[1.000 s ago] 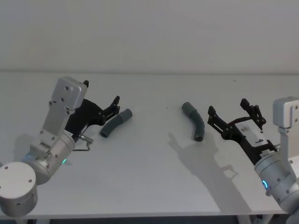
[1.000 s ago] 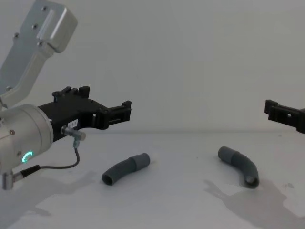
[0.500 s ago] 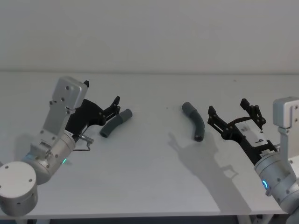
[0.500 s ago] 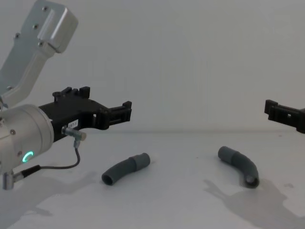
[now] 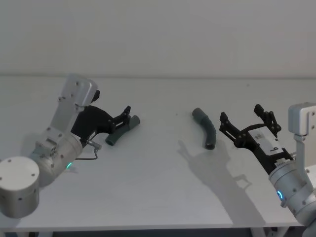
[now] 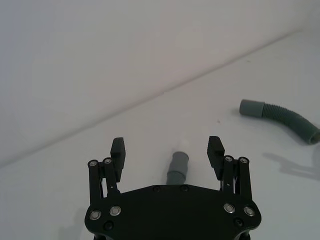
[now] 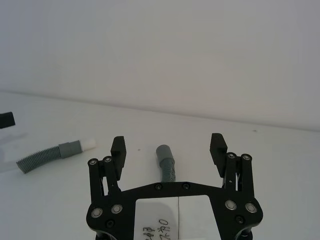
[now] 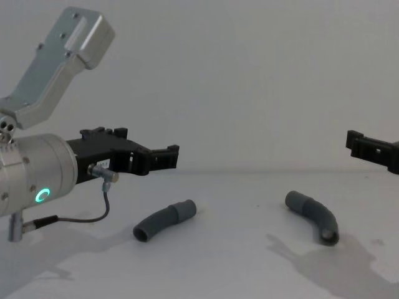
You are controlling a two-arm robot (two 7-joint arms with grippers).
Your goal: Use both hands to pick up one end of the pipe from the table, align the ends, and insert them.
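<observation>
Both pipe pieces lie flat on the desk [image 5: 158, 187], well apart. The left piece [image 8: 165, 221] sits just below and ahead of your left pincer [image 6: 167, 146], and the right piece [image 5: 207, 129] is ahead of your right pincer [image 7: 168, 144]. Both pincers are spread wide and hold nothing. The pieces look light, ribbed and a bit bendy, so I'd grab the ribbed stretch just behind each smooth cuff and leave the ends free.

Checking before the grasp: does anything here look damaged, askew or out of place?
Nothing stands out. The left pipe piece and right pipe piece lie whole on the table; left pincer and right pincer are open.
</observation>
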